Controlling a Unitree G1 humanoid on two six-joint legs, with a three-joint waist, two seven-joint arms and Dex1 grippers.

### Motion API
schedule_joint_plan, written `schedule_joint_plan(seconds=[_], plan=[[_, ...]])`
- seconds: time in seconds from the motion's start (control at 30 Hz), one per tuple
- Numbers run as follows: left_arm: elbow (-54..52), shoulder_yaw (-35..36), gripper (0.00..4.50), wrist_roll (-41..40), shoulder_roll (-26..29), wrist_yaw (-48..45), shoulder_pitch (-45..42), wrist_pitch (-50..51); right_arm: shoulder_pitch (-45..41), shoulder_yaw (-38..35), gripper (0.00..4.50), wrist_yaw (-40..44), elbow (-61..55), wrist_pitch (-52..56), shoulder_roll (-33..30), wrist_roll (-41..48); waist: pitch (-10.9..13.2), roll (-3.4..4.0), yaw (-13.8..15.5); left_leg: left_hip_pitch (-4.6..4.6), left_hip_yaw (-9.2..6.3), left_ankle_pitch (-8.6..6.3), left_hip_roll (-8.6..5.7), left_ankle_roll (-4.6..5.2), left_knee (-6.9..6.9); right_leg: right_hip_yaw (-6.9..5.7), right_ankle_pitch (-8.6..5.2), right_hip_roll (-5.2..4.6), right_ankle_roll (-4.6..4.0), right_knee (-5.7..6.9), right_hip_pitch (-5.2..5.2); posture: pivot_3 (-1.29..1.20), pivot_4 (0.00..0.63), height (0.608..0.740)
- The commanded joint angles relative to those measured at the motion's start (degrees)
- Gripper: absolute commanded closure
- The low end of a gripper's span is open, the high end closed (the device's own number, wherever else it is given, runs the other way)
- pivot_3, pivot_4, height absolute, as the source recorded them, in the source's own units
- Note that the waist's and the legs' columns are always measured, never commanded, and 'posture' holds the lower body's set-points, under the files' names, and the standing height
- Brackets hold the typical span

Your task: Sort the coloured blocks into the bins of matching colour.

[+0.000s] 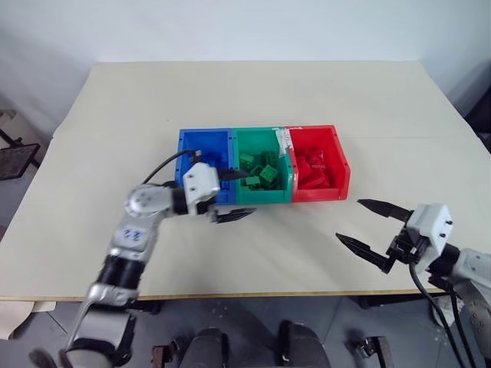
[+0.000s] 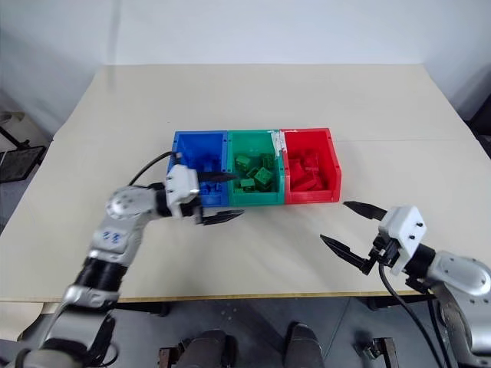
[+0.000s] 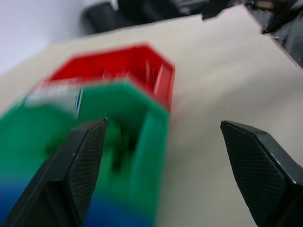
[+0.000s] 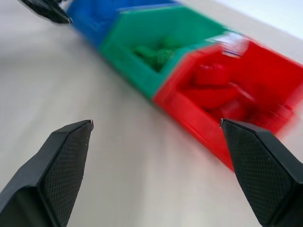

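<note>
Hovering w/ both claws released: our left claw (image 1: 234, 195) by the bins (image 1: 262, 198), right claw (image 1: 370, 225) nearer the red one.

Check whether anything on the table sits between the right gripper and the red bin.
Nothing visible does. The right gripper hangs open over bare table, nearer the robot than the red bin and to its right. The stretch between them holds no loose blocks. Red blocks already lie inside the bin.

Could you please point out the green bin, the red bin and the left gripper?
green bin (image 1: 262, 198), left eye view, front wall.
red bin (image 1: 341, 165), left eye view, right wall.
left gripper (image 1: 236, 195), left eye view, midway between fingertips.
</note>
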Motion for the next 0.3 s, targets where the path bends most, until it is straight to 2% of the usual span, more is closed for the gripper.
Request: schedule_joint_plan(seconds=[0.03, 0.13, 0.3], plan=[[-5.38, 4.47, 0.43, -1.36, 4.53, -0.44, 5.92, -1.02, -5.7, 2.95, 0.0, 4.93, 5.3, -2.93, -1.14, -1.15, 0.0, -0.01, 0.21, 0.0, -0.02, 0.0, -0.01, 0.0, 0.02, 0.0, 0.0, 0.0, 0.0, -0.02, 0.03, 0.0, 0.15, 0.74], [-7.02, 8.99, 0.43, -1.16, 7.98, 1.64, 12.09, -1.22, -10.77, 5.29, 0.0, 6.65, 8.77, -3.29, -0.86, -1.77, 0.0, 0.0, -0.37, 0.01, 0.03, -0.02, 0.01, -0.03, -0.04, 0.0, 0.0, -0.01, 0.0, -0.01, -0.04, 0.0, 0.15, 0.74], [-8.93, 11.86, 0.43, 0.57, 8.36, 7.45, 15.28, -1.53, -12.72, 5.5, 0.0, 6.25, 10.81, -3.52, -0.08, -2.14, 0.0, 0.0, 0.17, -0.01, -0.04, -0.03, 0.01, -0.05, -0.04, -0.05, 0.01, -0.01, 0.01, 0.07, -0.04, 0.0, 0.15, 0.74]])
